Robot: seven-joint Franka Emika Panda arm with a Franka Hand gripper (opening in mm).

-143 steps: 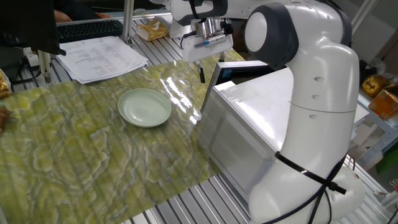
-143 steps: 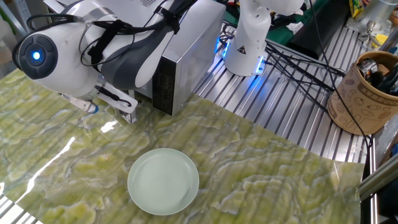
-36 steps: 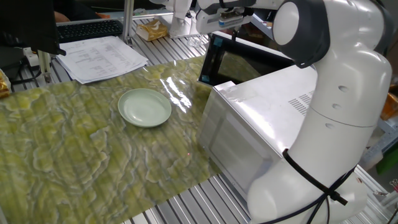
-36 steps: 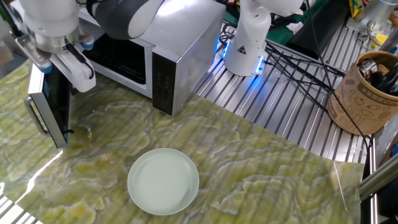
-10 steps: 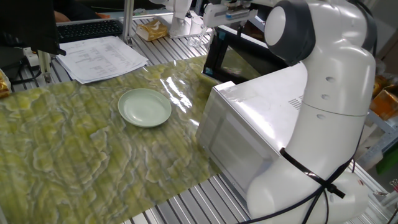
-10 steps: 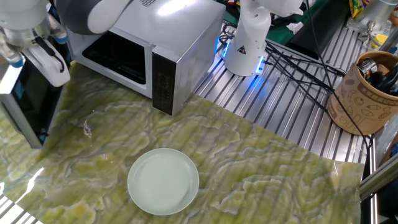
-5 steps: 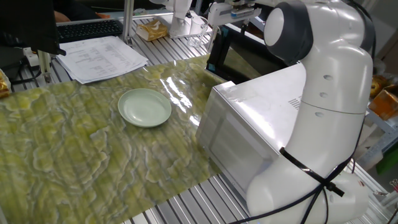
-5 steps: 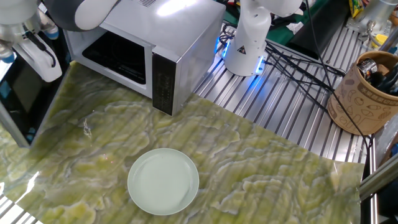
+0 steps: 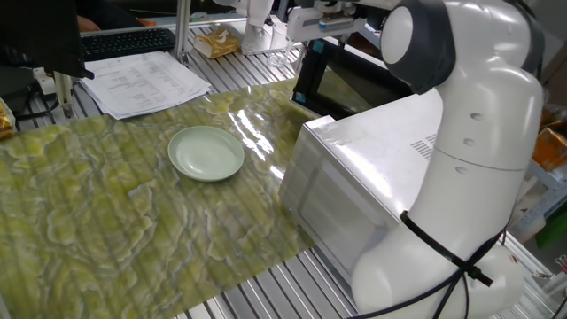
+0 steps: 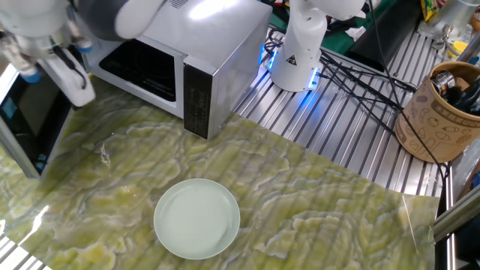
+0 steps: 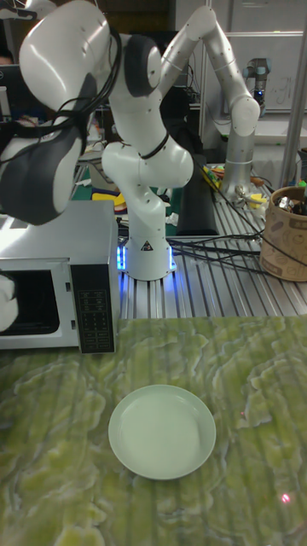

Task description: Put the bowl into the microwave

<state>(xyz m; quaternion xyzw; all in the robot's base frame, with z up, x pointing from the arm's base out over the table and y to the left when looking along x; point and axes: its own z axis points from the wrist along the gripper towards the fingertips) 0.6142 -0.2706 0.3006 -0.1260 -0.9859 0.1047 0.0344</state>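
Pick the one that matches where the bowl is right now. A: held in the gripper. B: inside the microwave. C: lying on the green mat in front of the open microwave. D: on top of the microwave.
C: the bowl lies flat on the green mat, apart from the gripper, while the microwave stands open with nothing visible inside its cavity.

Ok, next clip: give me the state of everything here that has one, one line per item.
microwave: open, nothing visible inside.
microwave door: swung wide open, beside the mat's edge.
bowl: upright and empty on the green mat, not held.
hand: near the open door, holding nothing; open or shut cannot be told.
green mat: flat on the table, under the bowl.
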